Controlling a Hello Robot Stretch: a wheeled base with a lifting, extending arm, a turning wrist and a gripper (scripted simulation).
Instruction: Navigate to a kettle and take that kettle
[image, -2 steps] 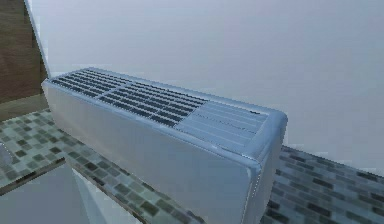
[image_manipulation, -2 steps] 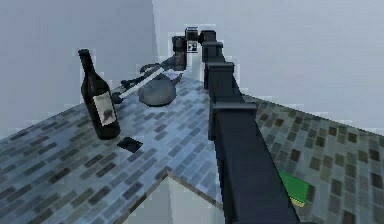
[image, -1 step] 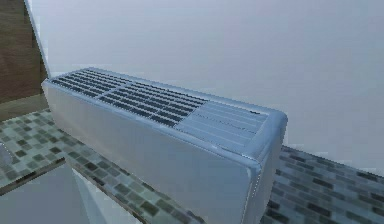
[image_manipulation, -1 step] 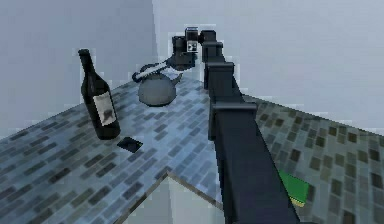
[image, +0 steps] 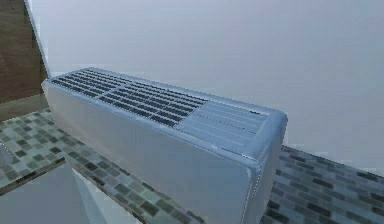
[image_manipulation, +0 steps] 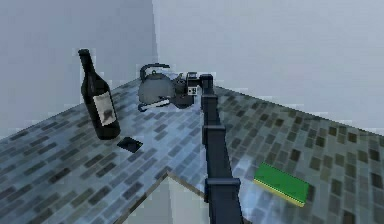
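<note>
Wall (image_manipulation: 280, 40): pale and bare, folding into a corner at 12 o'clock of the arm side view. Counter (image_manipulation: 60, 165): blue-grey mosaic tile running round that corner. The same tile shows in the forward view under a big grey-white box (image: 150, 135) with slotted grilles on top, its long axis running 10 to 4 o'clock; which appliance it is I can't say. Arm (image_manipulation: 213, 140): a dark bar rising from 6 o'clock toward 12, out over the counter. Bottle (image_manipulation: 99, 95): dark glass, pale label, upright, at 9 o'clock of the kettle and apart from it. Kettle (image_manipulation: 152, 92): grey, squat, upright on the counter near the corner, with a handle arching over its top; spout direction not readable. Sponge (image_manipulation: 280, 183): green over yellow, lying flat at 4 o'clock of the arm, well apart from the kettle. Small black square (image_manipulation: 128, 145): flat on the tile at 5 o'clock of the bottle's base. Jaws: dark body at 9 o'clock of the wrist markers (image_manipulation: 198, 81), fingers aimed at 9 o'clock. The kettle lies at 9 o'clock of the jaws, close; whether touching or just short, can't tell. Since it stands on the counter right at their far end, I cannot tell whether the jaws hold anything. Judgement: the drive looks finished and the take is the step in hand. It turns on that 9 o'clock line. The bottle stands farther along it, so a shove could slide the kettle into it.
</note>
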